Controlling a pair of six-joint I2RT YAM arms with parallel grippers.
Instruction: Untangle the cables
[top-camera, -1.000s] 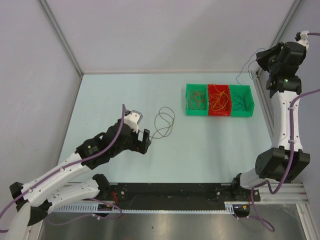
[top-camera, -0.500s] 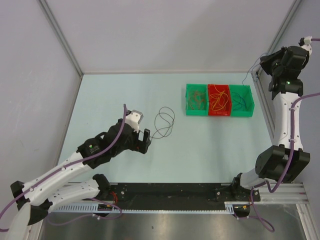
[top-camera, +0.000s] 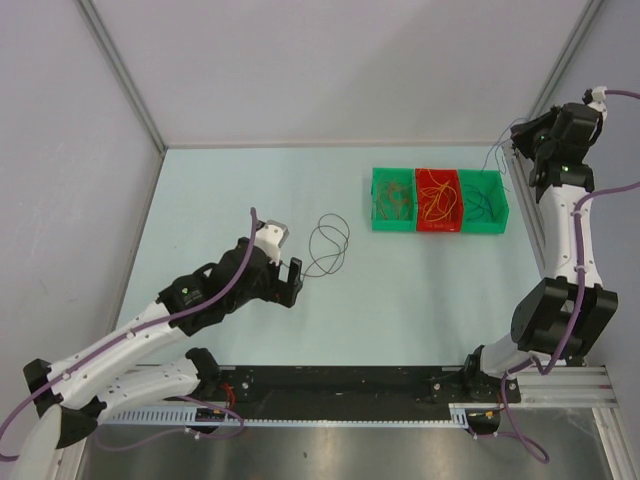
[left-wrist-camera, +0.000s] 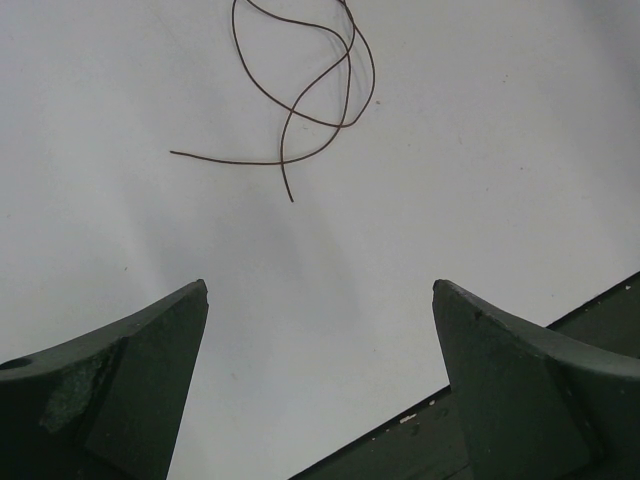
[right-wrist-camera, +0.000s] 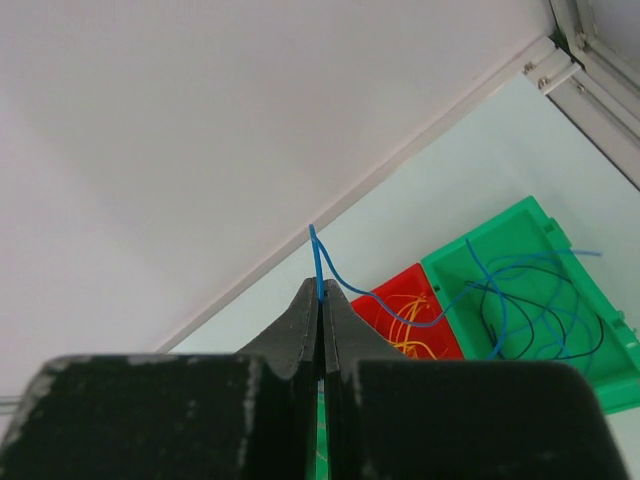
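A dark brown cable (top-camera: 328, 246) lies looped on the table; it also shows in the left wrist view (left-wrist-camera: 315, 90). My left gripper (top-camera: 291, 281) is open and empty, just short of the cable's near end (left-wrist-camera: 320, 290). My right gripper (right-wrist-camera: 321, 285) is shut on a blue cable (right-wrist-camera: 440, 310), high at the back right (top-camera: 520, 135). The blue cable hangs in the air above the right green bin (top-camera: 497, 192), which holds more blue and dark cables (right-wrist-camera: 535, 305). The red bin (top-camera: 437, 177) holds orange cables (top-camera: 437, 200). The left green bin (top-camera: 378, 200) holds brownish cables (top-camera: 395, 203).
The three bins stand in a row at the back right of the table. The table's black front rail (left-wrist-camera: 600, 310) runs along the front edge. Walls close in the left, back and right sides.
My right arm has swung a little, carrying the blue cable above the right green bin. My left arm and the dark brown cable have not moved.
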